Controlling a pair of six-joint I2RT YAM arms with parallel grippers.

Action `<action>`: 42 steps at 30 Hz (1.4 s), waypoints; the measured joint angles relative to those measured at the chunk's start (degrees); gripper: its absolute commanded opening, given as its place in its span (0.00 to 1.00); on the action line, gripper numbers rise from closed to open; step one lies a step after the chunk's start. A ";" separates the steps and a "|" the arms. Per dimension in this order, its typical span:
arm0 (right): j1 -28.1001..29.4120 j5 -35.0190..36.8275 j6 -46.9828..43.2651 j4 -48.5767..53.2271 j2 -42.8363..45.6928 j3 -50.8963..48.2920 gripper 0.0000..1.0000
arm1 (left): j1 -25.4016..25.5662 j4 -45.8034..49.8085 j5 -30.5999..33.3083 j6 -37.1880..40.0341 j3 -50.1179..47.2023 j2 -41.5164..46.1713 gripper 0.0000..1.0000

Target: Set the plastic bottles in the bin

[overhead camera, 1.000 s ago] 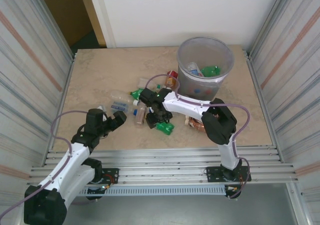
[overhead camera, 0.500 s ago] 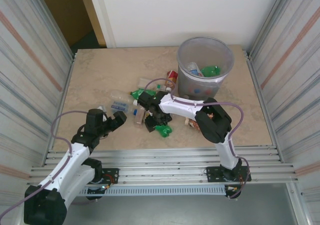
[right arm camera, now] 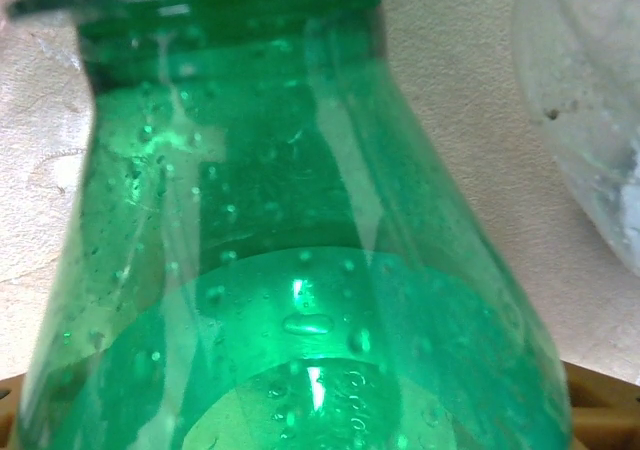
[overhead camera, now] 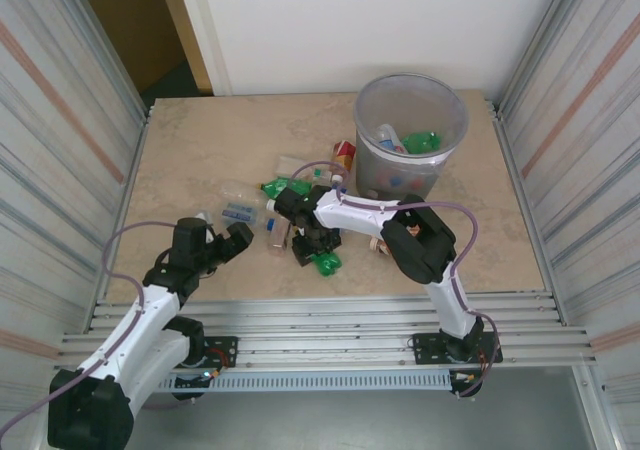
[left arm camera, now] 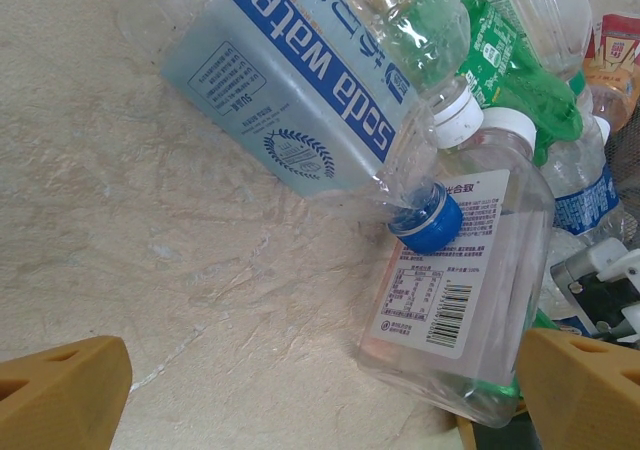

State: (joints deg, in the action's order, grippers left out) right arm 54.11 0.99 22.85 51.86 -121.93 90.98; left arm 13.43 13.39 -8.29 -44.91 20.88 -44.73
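Observation:
Several plastic bottles lie in a pile mid-table. A green bottle (overhead camera: 325,261) lies at the pile's near edge, and its body sits between the fingers of my right gripper (overhead camera: 308,248), which stands open around it. My left gripper (overhead camera: 226,240) is open and low over the table, left of the pile, with nothing between its fingers. Ahead of it lie a blue-labelled soda water bottle (left arm camera: 300,70) with a blue cap and a clear white-capped bottle (left arm camera: 470,270). The grey bin (overhead camera: 410,82) stands at the back right with several bottles (overhead camera: 420,142) inside.
Another green bottle (overhead camera: 285,185) and a red-topped bottle (overhead camera: 345,152) lie beside the bin's left side. Brown-labelled bottles (overhead camera: 385,246) rest under my right arm. Striped curtains close both sides of the table.
My right gripper has moved down and slightly toward the near edge over the pile, closing in on the green bottle, which shifted slightly left. The left arm has not moved.

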 measured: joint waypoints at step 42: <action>-18.25 11.50 0.22 7.23 29.27 26.99 0.35 | -0.37 0.00 0.87 0.02 -0.02 -0.79 0.99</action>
State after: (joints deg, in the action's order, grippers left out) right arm 35.86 12.49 23.07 59.09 -92.66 117.97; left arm 13.06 13.39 -7.42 -44.88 20.86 -45.52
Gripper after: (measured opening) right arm 0.586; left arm 0.986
